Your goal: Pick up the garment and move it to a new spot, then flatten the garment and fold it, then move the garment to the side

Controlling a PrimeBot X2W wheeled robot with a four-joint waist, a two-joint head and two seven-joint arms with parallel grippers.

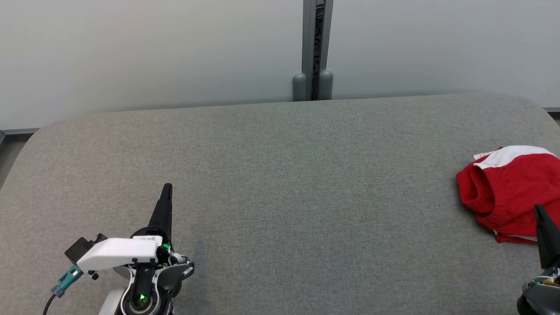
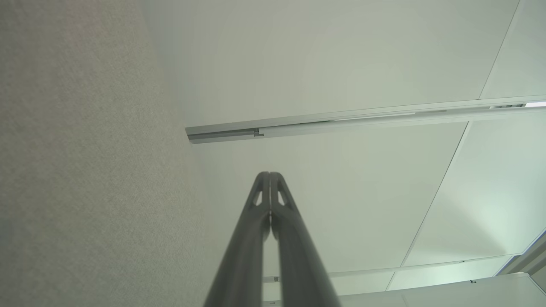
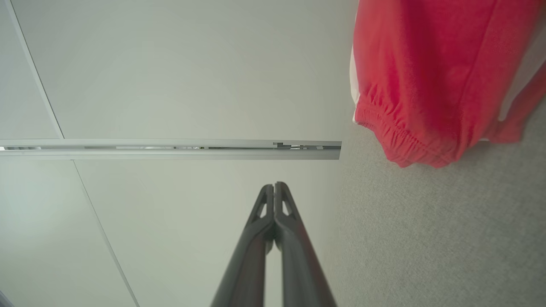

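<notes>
A red garment [image 1: 509,190] with white trim lies bunched at the right edge of the grey table [image 1: 280,175]; its gathered red hem [image 3: 418,85] fills the upper right of the right wrist view. My right gripper [image 1: 539,211] stands at the lower right, shut and empty, its tip in front of the garment's near edge; in its own wrist view the fingertips [image 3: 274,187] press together. At the lower left my left gripper [image 1: 167,189] is shut on nothing, far from the garment, with its fingertips [image 2: 269,175] closed.
A pale wall runs behind the table, with a grey vertical post [image 1: 313,48] at its middle. The grey table surface stretches wide between the two arms. A metal rail [image 2: 341,119] crosses the wall panels in both wrist views.
</notes>
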